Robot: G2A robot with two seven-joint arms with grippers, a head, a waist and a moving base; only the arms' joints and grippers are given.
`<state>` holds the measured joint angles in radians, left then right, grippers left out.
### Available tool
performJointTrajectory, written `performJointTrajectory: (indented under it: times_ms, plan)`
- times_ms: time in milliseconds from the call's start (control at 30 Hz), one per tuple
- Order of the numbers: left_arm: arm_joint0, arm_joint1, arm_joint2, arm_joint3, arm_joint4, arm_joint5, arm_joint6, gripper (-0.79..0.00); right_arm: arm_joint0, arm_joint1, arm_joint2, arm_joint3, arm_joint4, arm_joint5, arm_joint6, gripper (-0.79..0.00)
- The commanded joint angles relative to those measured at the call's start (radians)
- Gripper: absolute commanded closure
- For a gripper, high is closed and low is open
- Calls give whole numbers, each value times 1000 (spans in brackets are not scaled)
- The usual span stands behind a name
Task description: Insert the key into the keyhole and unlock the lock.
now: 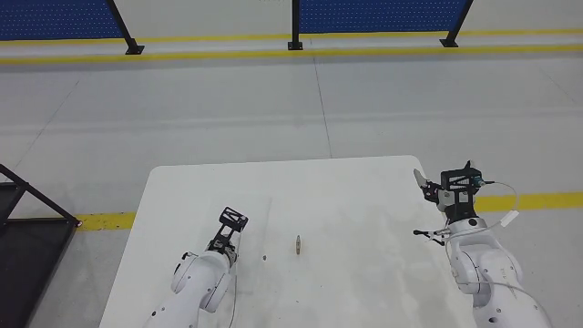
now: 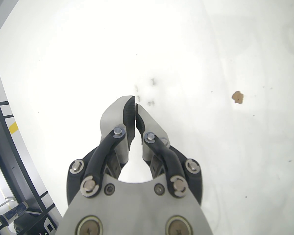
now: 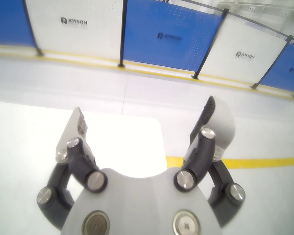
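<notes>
I have the left gripper [image 2: 135, 103] low over the white table [image 1: 364, 200], towards its near left part, with its 2 fingers pressed together and nothing between the ribbed pads. The right gripper [image 3: 144, 108] sits at the table's far right corner, partly out past the edge, with its 2 fingers spread wide and holding nothing.

The only candidate I see for the task's thing is 1 small brownish piece [image 1: 297, 245] lying on the table near its middle. It is to the right of the left gripper, apart from it, and well apart from the right gripper. It is too small for me to tell whether it is the key or the lock.
</notes>
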<state>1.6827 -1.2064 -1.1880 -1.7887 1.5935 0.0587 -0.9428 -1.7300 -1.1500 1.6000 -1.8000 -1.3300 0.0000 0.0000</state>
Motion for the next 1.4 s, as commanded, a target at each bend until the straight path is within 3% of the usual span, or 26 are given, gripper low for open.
performJointTrajectory:
  times_ms: [0,167,333,433,533,700,833,1067,1300,1367]
  plan:
    - [9,1,-6,-13,2,-4,7,0,0,0,0,0,0,0,0,-785]
    - [54,6,-37,-73,-20,-25,67,0,0,0,0,0,0,0,0,-785]
    - [150,21,-150,-175,-140,-123,316,0,0,0,0,0,0,0,0,-785]
    - [199,31,-260,-190,-283,-246,550,0,0,0,0,0,0,0,0,-785]
    - [216,44,-344,-144,-457,-487,676,0,0,0,0,0,0,0,0,-785]
    - [167,60,-427,-36,-651,-768,762,0,-8,-3,-29,-11,-18,-2,34,-785]
    - [110,72,-455,58,-735,-917,754,0,-45,-14,-127,-61,-35,23,56,-785]
    - [100,73,-458,70,-746,-930,754,0,-92,-39,-398,-7,-196,48,46,-785]
    - [100,73,-458,70,-746,-930,754,0,24,-85,-622,174,-149,7,64,-785]
    - [100,73,-458,70,-746,-930,754,0,62,-102,-671,217,-145,64,93,-785]
